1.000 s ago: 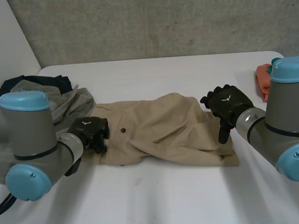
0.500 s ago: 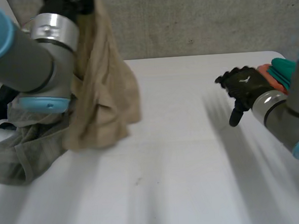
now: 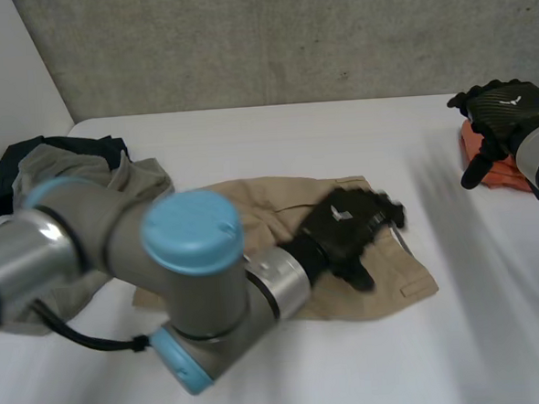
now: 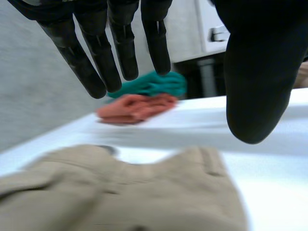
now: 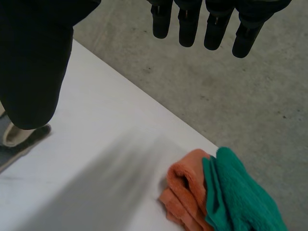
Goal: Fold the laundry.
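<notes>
On the white table lay the tan garment. Above its right end was the left hand, fingers straight and empty. Well right of the garment, the right hand hung open over an orange cloth; grey clothes lay beside its left end.

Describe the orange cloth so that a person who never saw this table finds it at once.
Go to the edge of the white table on the robot's right side, near the right hand. Two small folded cloths lie there, touching. The orange cloth is the one nearer the table's middle, beside the teal cloth, and much smaller than the beige garment.
</notes>
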Action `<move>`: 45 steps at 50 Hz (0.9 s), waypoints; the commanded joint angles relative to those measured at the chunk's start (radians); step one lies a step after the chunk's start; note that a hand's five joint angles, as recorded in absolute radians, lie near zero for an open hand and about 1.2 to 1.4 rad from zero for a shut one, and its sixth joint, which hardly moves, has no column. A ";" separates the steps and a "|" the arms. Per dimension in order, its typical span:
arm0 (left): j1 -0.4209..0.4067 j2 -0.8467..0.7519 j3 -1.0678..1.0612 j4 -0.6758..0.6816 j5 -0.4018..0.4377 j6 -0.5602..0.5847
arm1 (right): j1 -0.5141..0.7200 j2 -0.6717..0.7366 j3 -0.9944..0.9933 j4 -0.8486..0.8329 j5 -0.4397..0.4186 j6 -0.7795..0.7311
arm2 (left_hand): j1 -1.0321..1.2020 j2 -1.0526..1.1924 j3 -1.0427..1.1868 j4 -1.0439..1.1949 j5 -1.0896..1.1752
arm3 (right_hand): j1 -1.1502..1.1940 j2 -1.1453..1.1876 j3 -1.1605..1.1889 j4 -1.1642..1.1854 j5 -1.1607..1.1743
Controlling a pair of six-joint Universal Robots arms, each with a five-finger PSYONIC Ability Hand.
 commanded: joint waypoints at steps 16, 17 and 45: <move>0.392 0.241 -0.168 -0.222 -0.343 0.148 | 0.300 0.432 -0.469 0.269 0.037 0.129 | -0.027 -0.017 -0.024 -0.009 0.001 | -0.027 -0.009 -0.012 -0.012 -0.024; 0.395 0.247 -0.182 -0.221 -0.344 0.148 | 0.301 0.458 -0.486 0.272 0.037 0.132 | -0.029 -0.020 -0.027 -0.012 -0.002 | -0.006 0.012 0.008 0.008 -0.003; 0.342 -0.223 0.160 -0.149 -0.395 0.389 | 0.320 0.204 -0.135 -0.090 -0.005 0.025 | 0.105 0.115 0.108 0.123 0.132 | 1.175 1.193 1.189 1.189 1.177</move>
